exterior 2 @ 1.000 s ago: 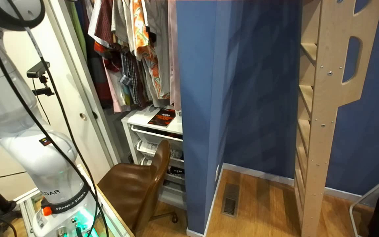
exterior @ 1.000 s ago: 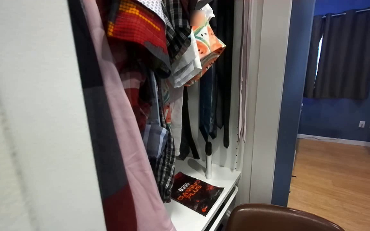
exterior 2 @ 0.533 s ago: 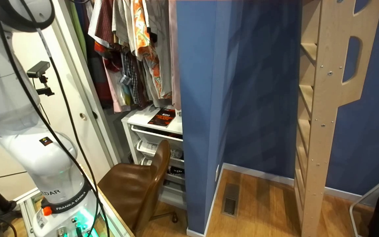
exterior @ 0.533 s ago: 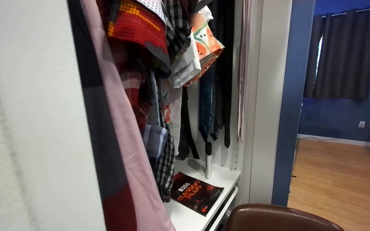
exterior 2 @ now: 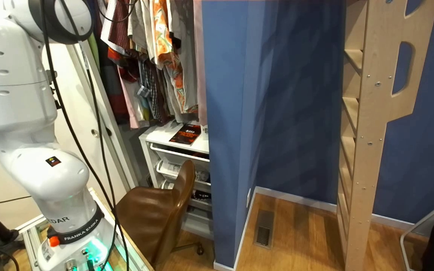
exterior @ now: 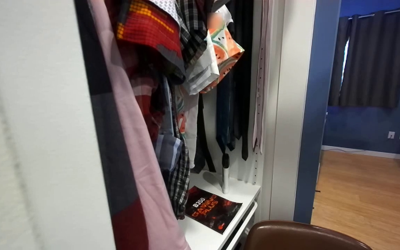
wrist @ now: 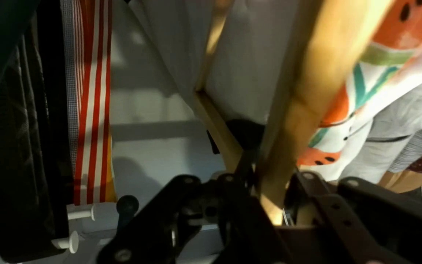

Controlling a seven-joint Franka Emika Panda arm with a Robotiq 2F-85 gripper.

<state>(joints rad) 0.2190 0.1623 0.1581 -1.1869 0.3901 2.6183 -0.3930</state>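
– Two jaws, wrist view: what's btwn them?

– Wooden hanger (wrist: 317, 73), slanting btwn the tips of the end effector (wrist: 273, 170); jaws look closed on its bar, one per side.

– Neighbours?

– Watermelon-print shirt (wrist: 372, 86) just beside the hanger (can't tell if hung on it); striped tie (wrist: 94, 91) on the opp. side, well apart.

– Handling, pls?

– Judged best: firm squeeze, slow travel, no twist of the bar, lest the hanger roll. Leave clearance re: shirt, since loose cloth may snag. N.B. both ext. views leave the grip out of frame; trust wrist cam.
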